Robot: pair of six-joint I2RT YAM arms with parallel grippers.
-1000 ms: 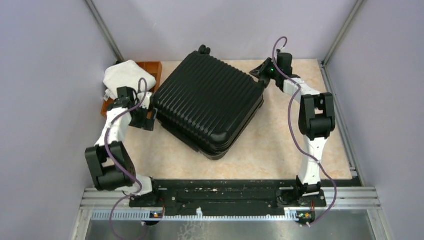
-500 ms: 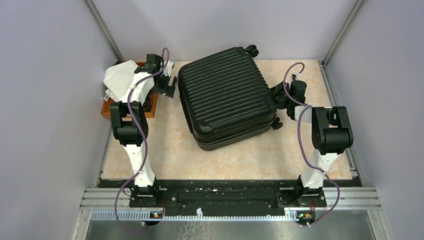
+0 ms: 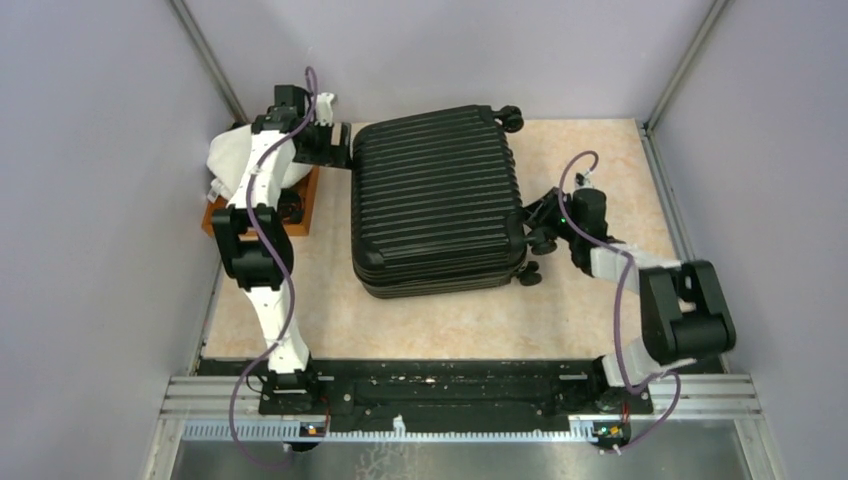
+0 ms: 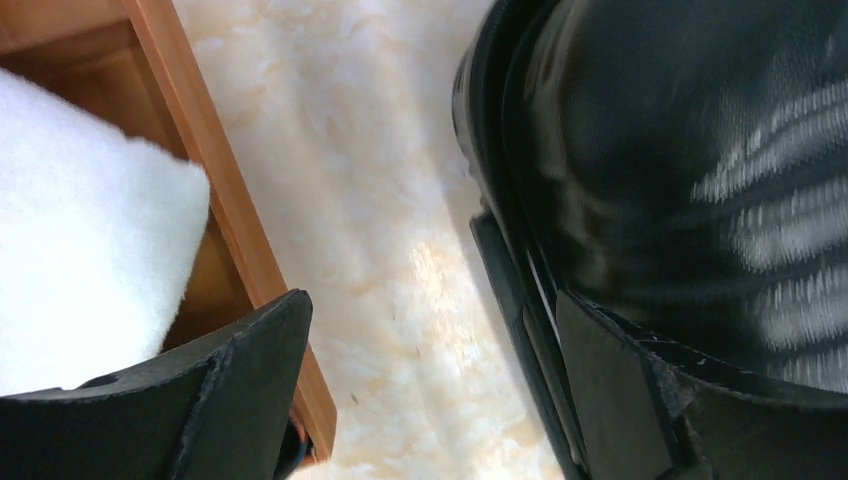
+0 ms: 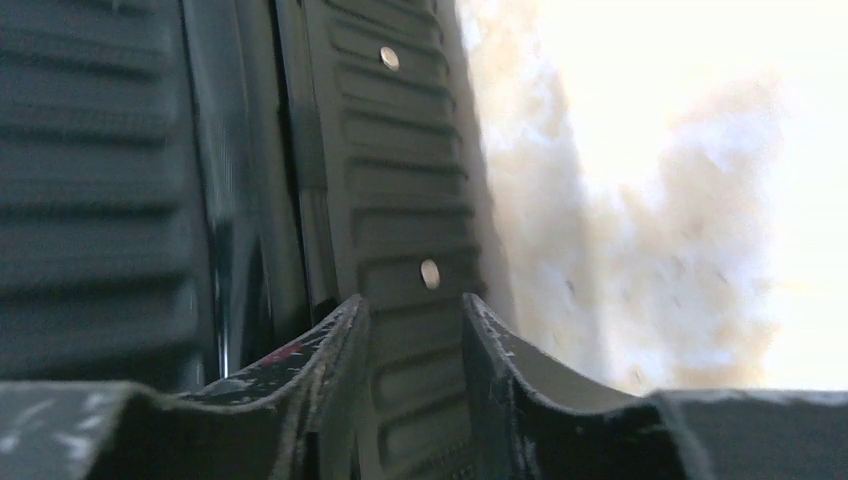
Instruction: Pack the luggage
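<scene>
Left jaws: bare bench (image 4: 380, 250) strip ahead, wooden tray (image 4: 228, 210) wall one side, luggage (image 4: 680, 150) shell the other. Right jaws: luggage blocks ahead; bench open beside.

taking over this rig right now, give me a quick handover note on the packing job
Large black ribbed hard-shell suitcase: closed, lying flat mid-table.
Left gripper: open and empty, over the table between the brown wooden tray and the suitcase's far left corner.
Right gripper: fingers partly open at the suitcase's ribbed right side, near the caster wheels. Whether it pinches anything cannot be told.
Fluffy white cloth: in the tray.
Done: nothing visibly packed; the inside is hidden.
Left: probably open the lid, move the cloth in, then close it.
</scene>
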